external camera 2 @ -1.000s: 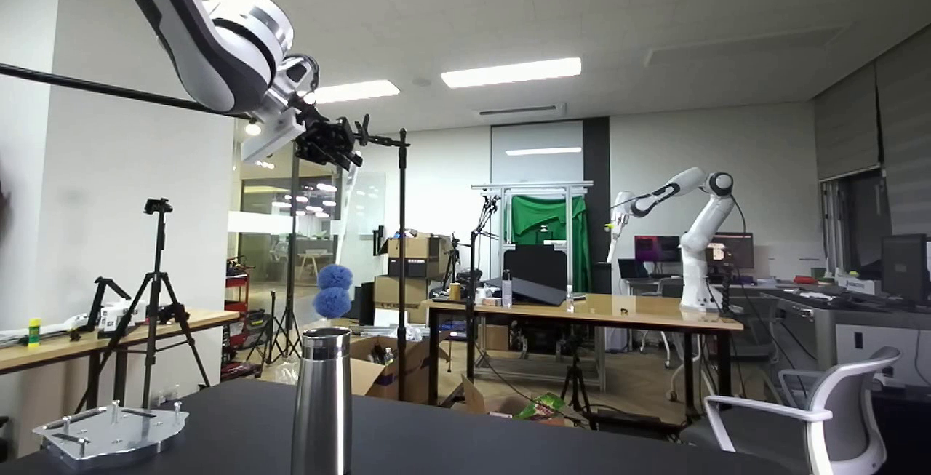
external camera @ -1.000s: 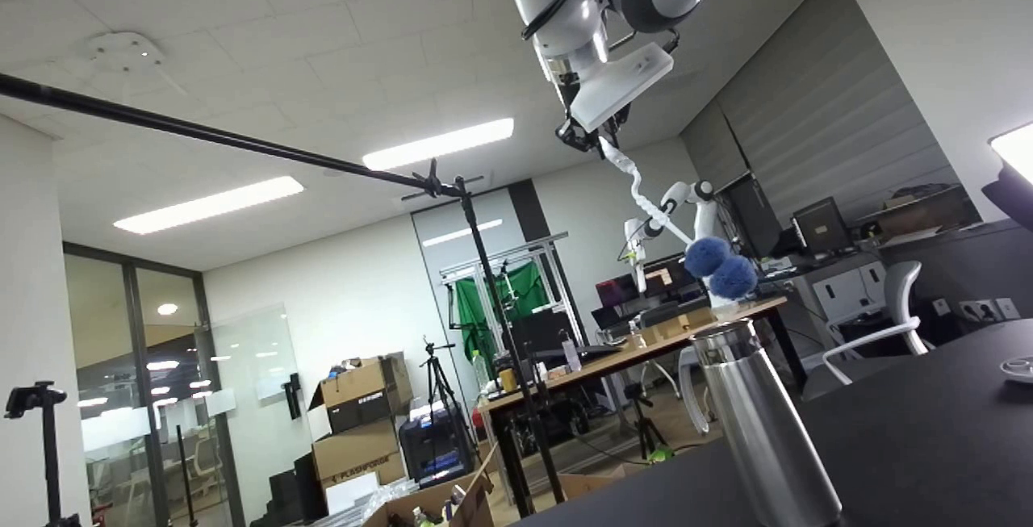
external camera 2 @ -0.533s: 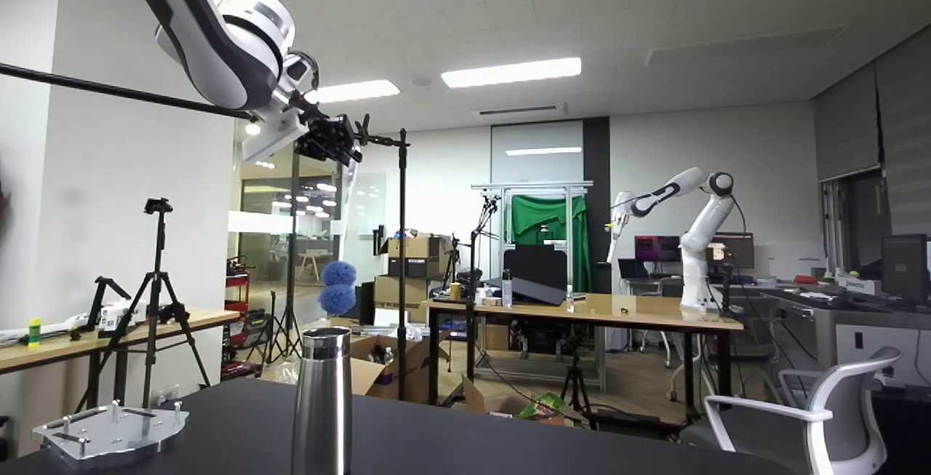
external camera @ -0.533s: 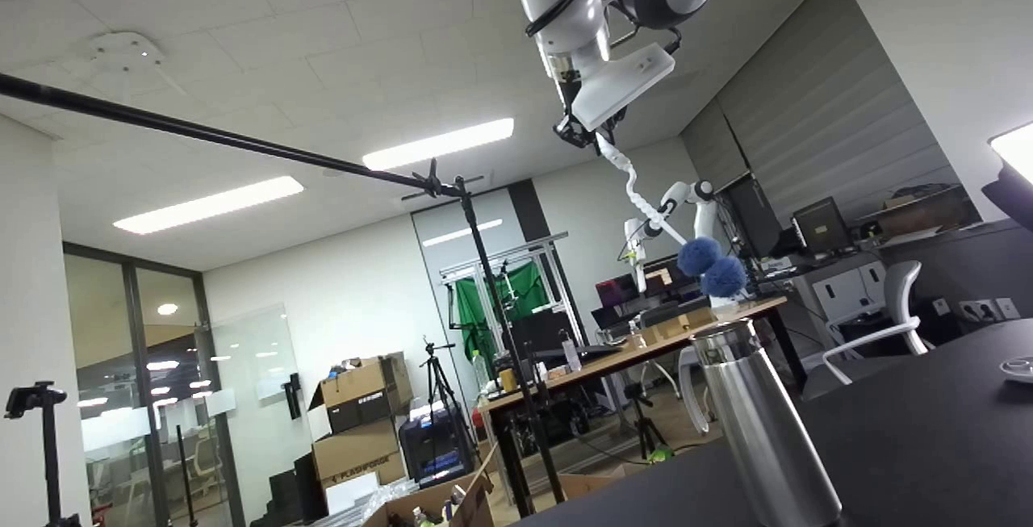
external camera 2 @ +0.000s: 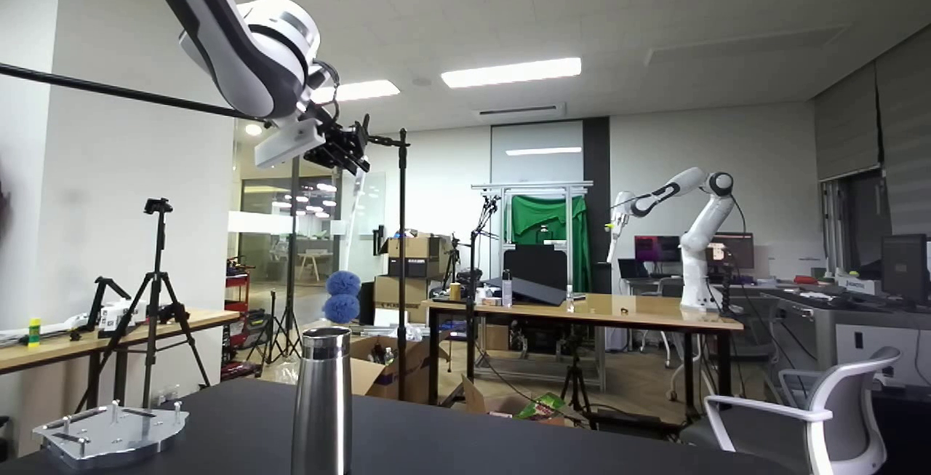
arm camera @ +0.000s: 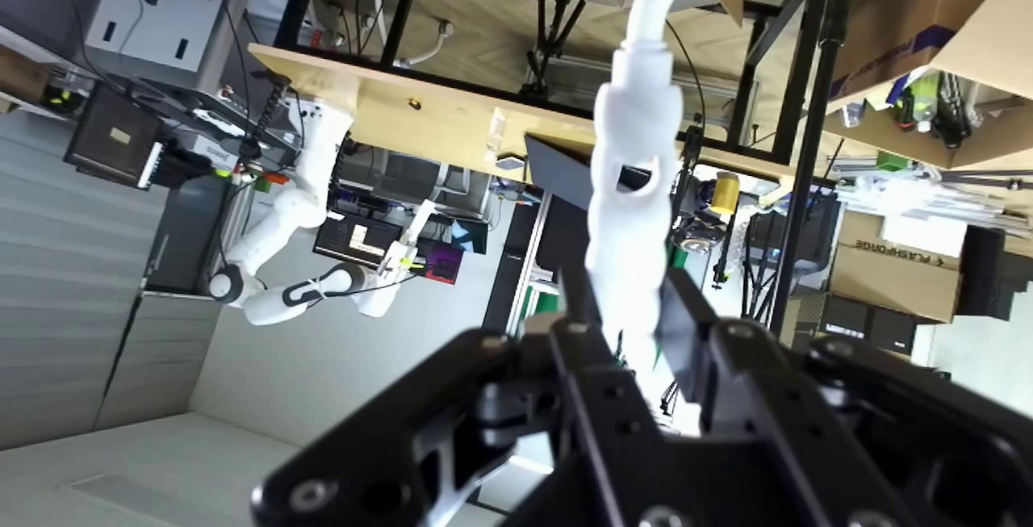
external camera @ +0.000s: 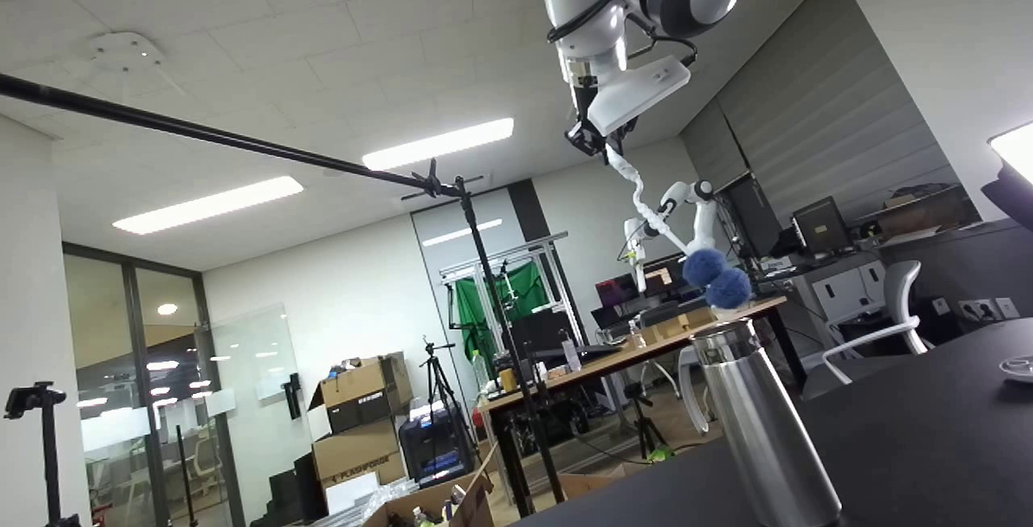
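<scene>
The brush (arm camera: 636, 127) hangs in the air from the pincer (arm camera: 629, 301), which is clamped on the upper end of its white handle: in the wrist view the two fingers (arm camera: 686, 309) stand on either side of the handle, with an oval hole in the handle just beyond their tips. From there the handle bends and slants downward, ending well below the pincer in two blue pompoms (external camera 2: 342, 308) that touch each other. In both exterior views the pompoms show just above the rim of a steel flask (external camera 2: 322, 402), apart from it; whether they hang straight over its mouth I cannot tell. The flask stands upright on a black desk (external camera 2: 451, 438), which also carries a flat silver plate (external camera 2: 124, 431) with short posts. Beyond it are a gray chair (external camera 2: 847, 417) and a wooden desk (external camera 2: 654, 308) bearing a second robot arm (external camera 2: 697, 238).
</scene>
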Controlling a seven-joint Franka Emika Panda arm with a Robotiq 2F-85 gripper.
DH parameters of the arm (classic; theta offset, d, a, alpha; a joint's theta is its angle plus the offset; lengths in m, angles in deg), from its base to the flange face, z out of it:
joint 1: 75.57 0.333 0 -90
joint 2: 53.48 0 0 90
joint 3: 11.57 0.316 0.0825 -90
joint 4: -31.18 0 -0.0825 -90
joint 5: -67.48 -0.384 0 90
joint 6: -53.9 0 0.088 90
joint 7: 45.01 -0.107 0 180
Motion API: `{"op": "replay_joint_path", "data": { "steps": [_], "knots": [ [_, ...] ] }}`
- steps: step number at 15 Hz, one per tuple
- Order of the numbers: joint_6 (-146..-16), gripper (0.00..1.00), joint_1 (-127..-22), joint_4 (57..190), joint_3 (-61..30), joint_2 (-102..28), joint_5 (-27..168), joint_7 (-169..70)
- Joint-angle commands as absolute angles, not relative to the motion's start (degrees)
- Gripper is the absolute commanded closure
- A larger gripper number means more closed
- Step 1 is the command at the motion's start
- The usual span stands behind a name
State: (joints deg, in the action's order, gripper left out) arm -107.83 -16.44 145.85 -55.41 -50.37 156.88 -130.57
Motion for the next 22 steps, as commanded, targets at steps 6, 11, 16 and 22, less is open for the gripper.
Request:
{"op": "replay_joint_path", "data": {
  "steps": [6,11,16,22],
  "knots": [
    [-108.04,0.75,-16.44,145.32,-55.45,-49.83,156.87,-130.77],
    [-108.07,0.94,-16.34,144.68,-55.34,-49.41,157.26,-130.97],
    [-108.63,0.94,-16.08,144.13,-55.01,-48.41,157.57,-131.95],
    [-111.05,0.94,-16.39,142.84,-54.95,-46.38,160.35,-135.73]
  ]
}}
